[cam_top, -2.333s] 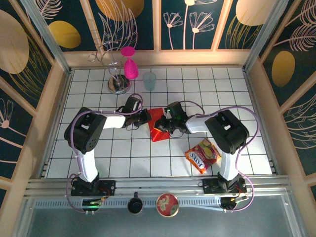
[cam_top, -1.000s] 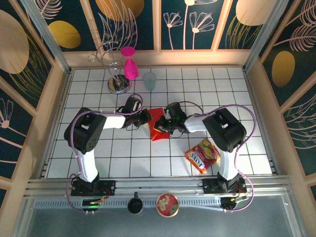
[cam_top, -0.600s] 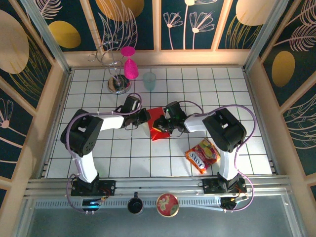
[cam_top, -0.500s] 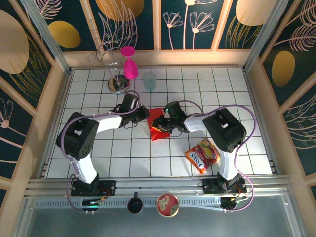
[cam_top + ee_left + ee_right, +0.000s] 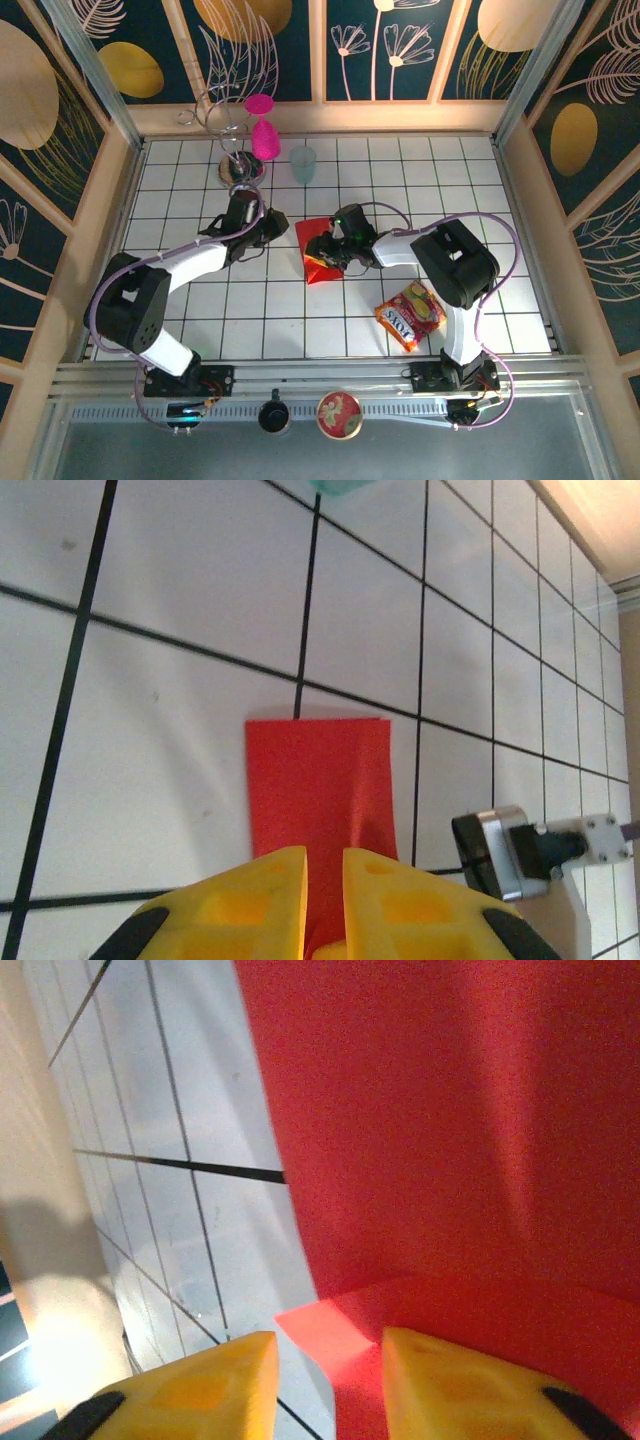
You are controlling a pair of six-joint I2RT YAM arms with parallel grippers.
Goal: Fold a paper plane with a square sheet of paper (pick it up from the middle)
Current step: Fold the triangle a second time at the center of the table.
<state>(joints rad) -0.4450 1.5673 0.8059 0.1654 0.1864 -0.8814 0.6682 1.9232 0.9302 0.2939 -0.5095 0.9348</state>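
Right gripper: two yellow fingers held partway apart, set down on the red sheet of paper. A raised flap of the sheet sits in the gap between them. The flap does not look pinched, so the gripper seems to be straddling and steadying a fold rather than gripping it.

Ahead of these fingers the sheet runs on as a smooth red surface with a soft bend. It is already folded narrower than a square and is not yet a dart. In the overhead view it lies directly under the right gripper, flat on the white tiled table.

Left gripper: its fingers are almost closed, with a thin slit between them, and it holds nothing. It hovers just to the left of the sheet and points at it. The sheet's straight far edge shows beyond its fingertips. The gripper seems to be standing off so the fold stays clear for the right arm.

Behind the right gripper, toward the arm bases, lies a printed snack packet, well apart from the sheet. Beyond both grippers stand a pale blue cup and a pink goblet. None of these is in the way of the folding.
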